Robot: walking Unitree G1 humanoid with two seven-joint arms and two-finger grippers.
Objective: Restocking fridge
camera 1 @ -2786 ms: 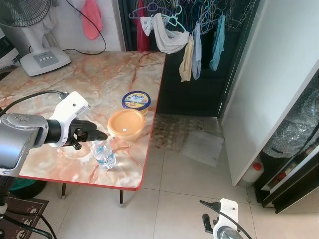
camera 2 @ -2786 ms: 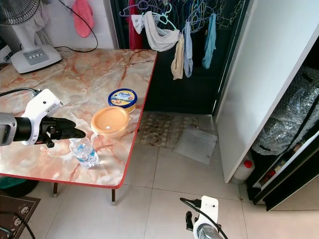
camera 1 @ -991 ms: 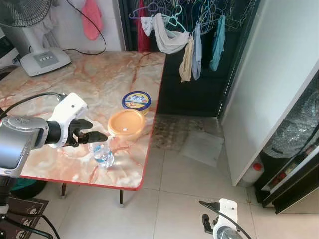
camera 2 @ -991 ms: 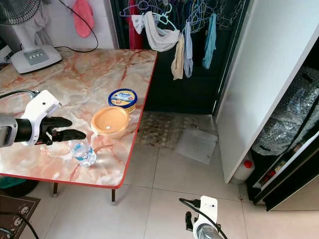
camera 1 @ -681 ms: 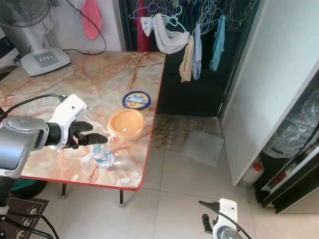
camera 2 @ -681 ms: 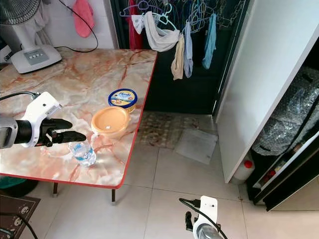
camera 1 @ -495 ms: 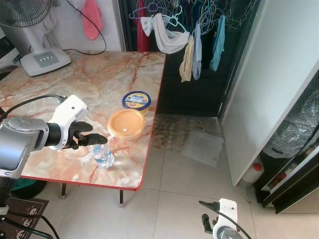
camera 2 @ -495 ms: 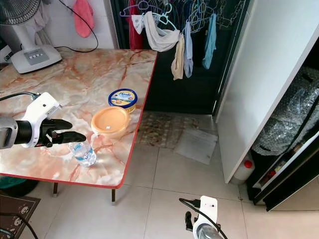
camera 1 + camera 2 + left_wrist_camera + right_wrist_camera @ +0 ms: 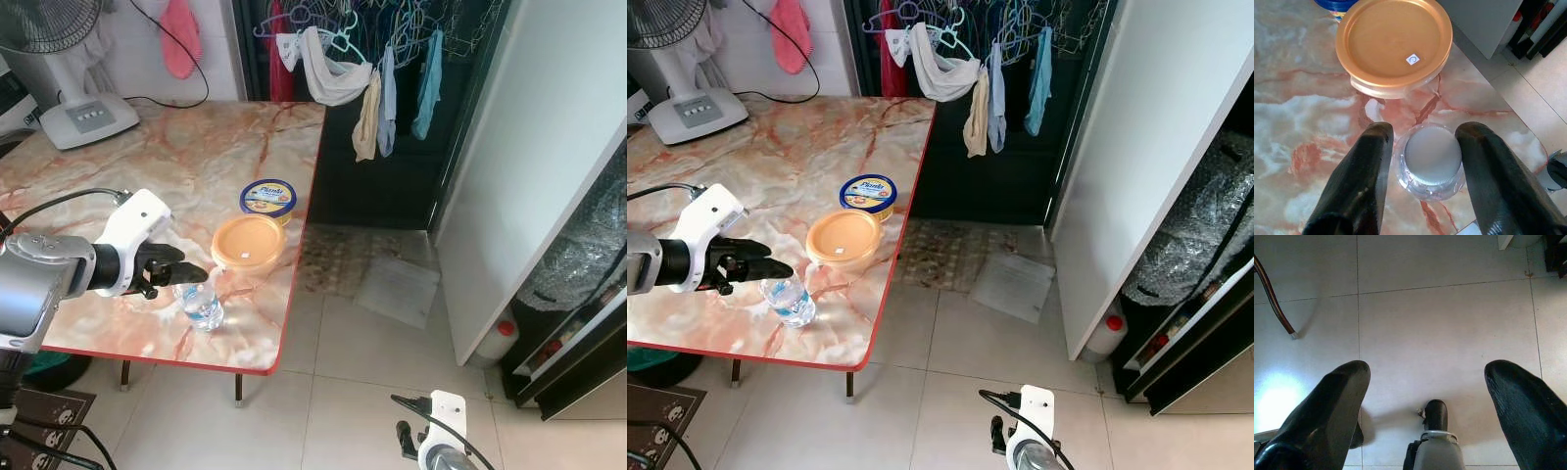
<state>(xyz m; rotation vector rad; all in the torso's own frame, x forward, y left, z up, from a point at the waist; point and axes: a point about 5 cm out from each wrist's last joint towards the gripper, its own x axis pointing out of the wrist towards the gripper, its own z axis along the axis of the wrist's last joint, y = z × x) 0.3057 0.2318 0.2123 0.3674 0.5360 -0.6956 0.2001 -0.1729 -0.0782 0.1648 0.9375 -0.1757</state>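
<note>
Two black fingers (image 9: 1369,181) of left gripper (image 9: 1425,142) straddling the grey cap of a small clear plastic water bottle (image 9: 1431,156), one each side, close beside the bottle's shoulders; contact can't be confirmed. Jaws narrow, about bottle width. Bottle upright on the near right part of the marble-patterned table with red edge (image 9: 196,147), close to the near edge. Just beyond the bottle: round tub with orange lid (image 9: 249,245), bearing a small white sticker. Farther still, touching or almost touching it: round tub with blue-and-yellow printed lid (image 9: 267,196). White fan base (image 9: 86,119) at far left of table. Clothes on hangers (image 9: 377,73) in the dark doorway beyond the table's right end. White fridge door (image 9: 549,166) standing open at right, dark shelves behind it. Right gripper (image 9: 1427,382) hanging low over white floor tiles (image 9: 1440,333), fingers spread wide, holding nothing.
</note>
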